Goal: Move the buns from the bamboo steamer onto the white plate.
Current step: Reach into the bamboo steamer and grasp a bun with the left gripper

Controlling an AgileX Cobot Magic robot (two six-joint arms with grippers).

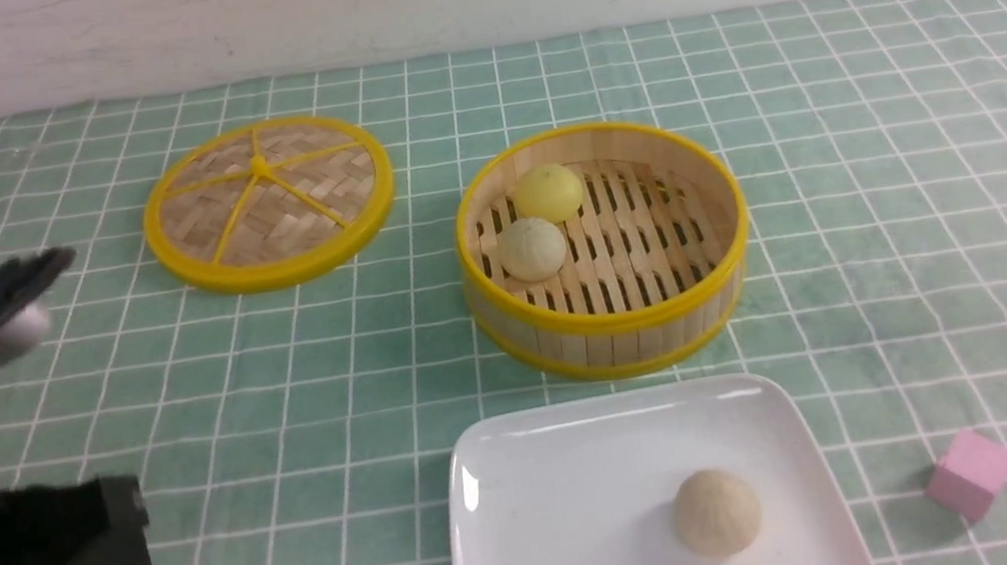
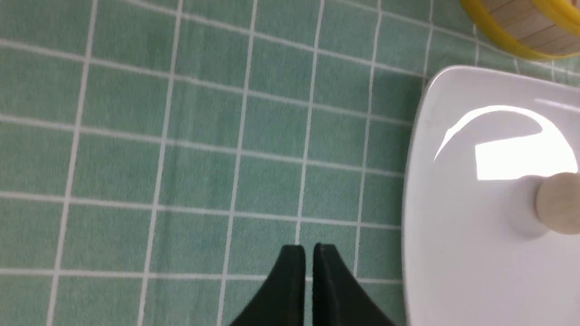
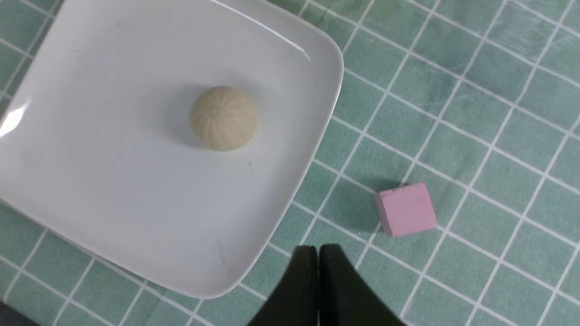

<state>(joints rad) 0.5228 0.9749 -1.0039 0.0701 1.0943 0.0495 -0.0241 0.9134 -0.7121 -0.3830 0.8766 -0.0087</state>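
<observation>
— Where are the buns?

— Two lie inside the bamboo steamer, on its slatted floor near the left wall. The yellow bun is at the back, and a pale bun sits just in front of it. Both are round and matte. The third bun, beige with pleats fanning out from its crown, rests on the white plate, which sits just in front of the steamer on the robot's side.

— What are those two made of?

— The steamer is round, with upright walls of tan bamboo strips and smooth yellow rims at top and bottom. The plate is glossy and square, with rounded corners and a slightly raised edge.

— And around them?

— A lid, a flat woven disc with a yellow rim and spokes, lies apart to the steamer's left and slightly farther back. A matte pink cube stands to the steamer's front right. Everything sits on a green cloth with a white grid.

— And the grippers?

— The left gripper has its black tapered fingers pressed nearly together with nothing between them, and it hangs over cloth to the steamer's front left. The right gripper is likewise clenched and empty, to the steamer's front right, near the cube.
</observation>
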